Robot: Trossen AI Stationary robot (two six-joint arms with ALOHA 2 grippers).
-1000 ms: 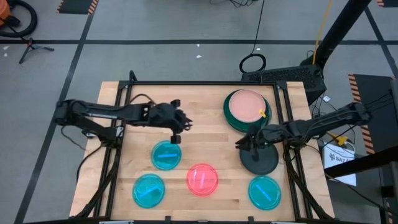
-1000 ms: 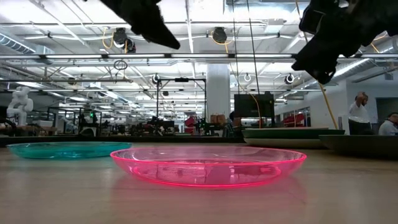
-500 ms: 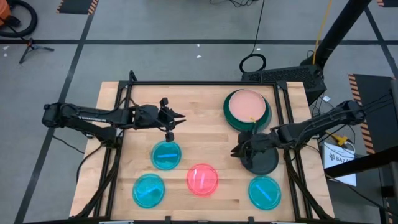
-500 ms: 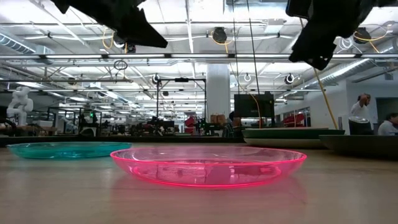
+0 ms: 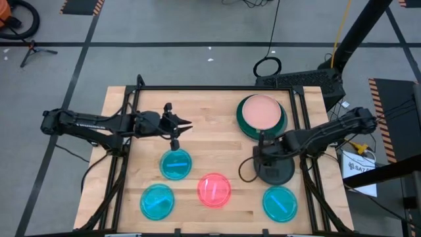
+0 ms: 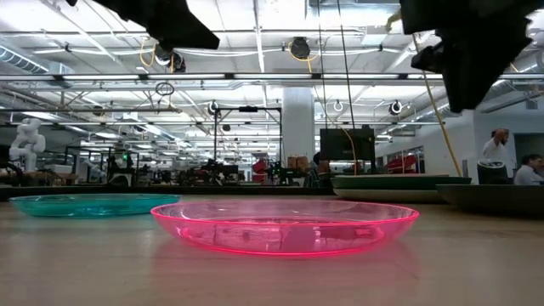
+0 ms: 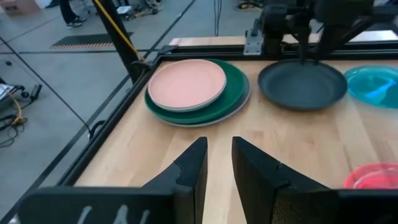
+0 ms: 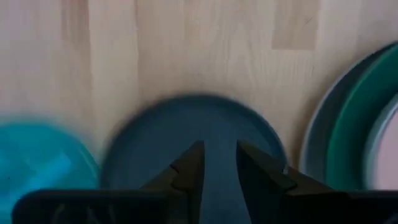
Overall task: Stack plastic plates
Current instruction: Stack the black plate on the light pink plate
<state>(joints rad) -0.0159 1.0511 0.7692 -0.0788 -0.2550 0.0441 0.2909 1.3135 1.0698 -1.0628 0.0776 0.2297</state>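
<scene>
Swung over the black plate (image 5: 275,169), right pincer (image 8: 216,163) narrowly spread, empty; peach-pink plate (image 5: 261,112) stacked, five others still loose.

you have a peach-pink plate (image 5: 261,110) lying flat on a large dark green plate (image 5: 246,123), which rests on a grey plate whose rim (image 7: 244,104) just shows beneath it, all at the table's far right. just in front of that stack sits a black plate (image 5: 276,171), flat on the wood. a translucent red-pink plate (image 5: 214,190) lies near the front centre. three translucent cyan plates lie flat and apart: one mid-table (image 5: 175,163), one front left (image 5: 157,201), one front right (image 5: 280,203).
</scene>
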